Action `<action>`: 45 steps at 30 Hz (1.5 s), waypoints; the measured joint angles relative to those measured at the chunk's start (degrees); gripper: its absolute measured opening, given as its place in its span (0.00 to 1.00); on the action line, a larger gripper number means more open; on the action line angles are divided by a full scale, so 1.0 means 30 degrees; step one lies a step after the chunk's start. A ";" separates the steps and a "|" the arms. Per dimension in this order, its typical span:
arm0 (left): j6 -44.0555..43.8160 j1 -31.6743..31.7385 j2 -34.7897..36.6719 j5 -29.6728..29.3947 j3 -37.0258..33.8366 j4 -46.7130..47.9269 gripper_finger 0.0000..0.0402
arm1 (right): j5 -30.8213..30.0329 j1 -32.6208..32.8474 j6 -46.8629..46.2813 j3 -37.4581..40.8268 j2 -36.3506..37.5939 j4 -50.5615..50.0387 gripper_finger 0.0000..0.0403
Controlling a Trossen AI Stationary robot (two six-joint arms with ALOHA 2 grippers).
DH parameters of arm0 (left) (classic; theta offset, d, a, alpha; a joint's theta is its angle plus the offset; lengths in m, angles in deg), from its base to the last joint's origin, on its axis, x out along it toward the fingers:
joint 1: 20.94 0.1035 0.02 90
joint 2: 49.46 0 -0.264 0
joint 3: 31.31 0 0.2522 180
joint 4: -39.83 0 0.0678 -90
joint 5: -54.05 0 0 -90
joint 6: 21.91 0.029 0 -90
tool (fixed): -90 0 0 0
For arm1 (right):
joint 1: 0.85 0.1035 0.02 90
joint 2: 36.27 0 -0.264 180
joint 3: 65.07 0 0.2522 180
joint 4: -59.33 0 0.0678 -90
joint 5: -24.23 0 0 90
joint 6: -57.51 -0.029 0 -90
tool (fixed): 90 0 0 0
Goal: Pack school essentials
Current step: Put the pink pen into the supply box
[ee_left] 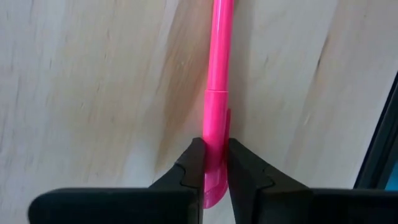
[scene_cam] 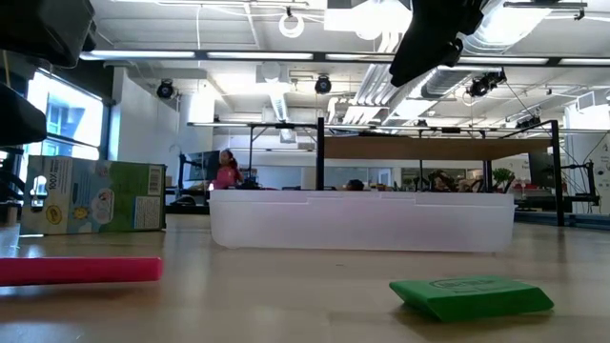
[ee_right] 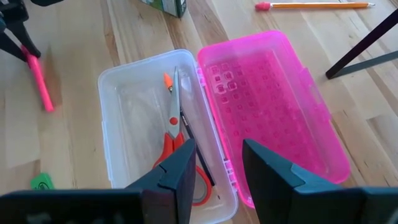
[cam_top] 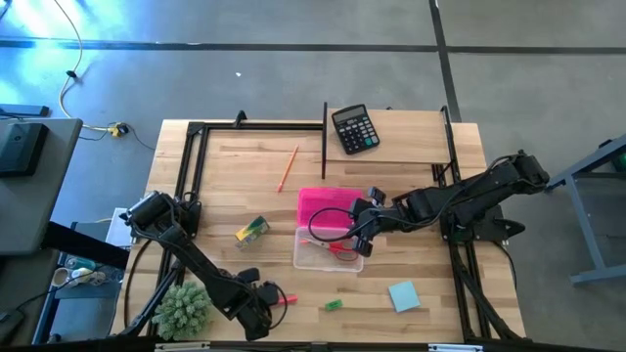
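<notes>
1. My left gripper (ee_left: 211,165) holds the pink marker (ee_left: 217,93) only at its very end, near the cap. When I lift, the long free part may swing down or turn between the pads, because the weight lies far from the grip.
2. If the marker tilts, it may hit the wall of the clear box (ee_right: 124,81) instead of going inside, or fall back on the bench (cam_top: 411,147).
3. The left gripper is narrow now, both pads touching the marker's sides. The marker lies flat on the bench at the near edge, well apart from the box.
4. My right gripper (ee_right: 214,165) hovers above the box with jaws partly apart and empty. It may stand in the way of my left arm.
5. The red-handled scissors (ee_right: 177,134) lie in the box already, I think with a dark pencil beside them; this part is hard to see.
</notes>
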 joint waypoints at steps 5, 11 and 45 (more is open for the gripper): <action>0.0448 0.0243 0.0574 -0.0737 -0.0093 0.0080 0.08 | 0.0125 0.0000 0.0000 0.0000 0.0034 -0.0010 0.31; 0.2454 0.1421 0.2054 -0.2697 -0.0066 -0.0034 0.08 | 0.0098 0.0000 0.0015 0.0000 0.0678 -0.0007 0.31; 1.4506 1.0404 0.1957 0.2370 0.1610 -0.0990 0.09 | -0.4042 -0.0905 -0.0029 0.0000 0.3738 -0.1227 0.31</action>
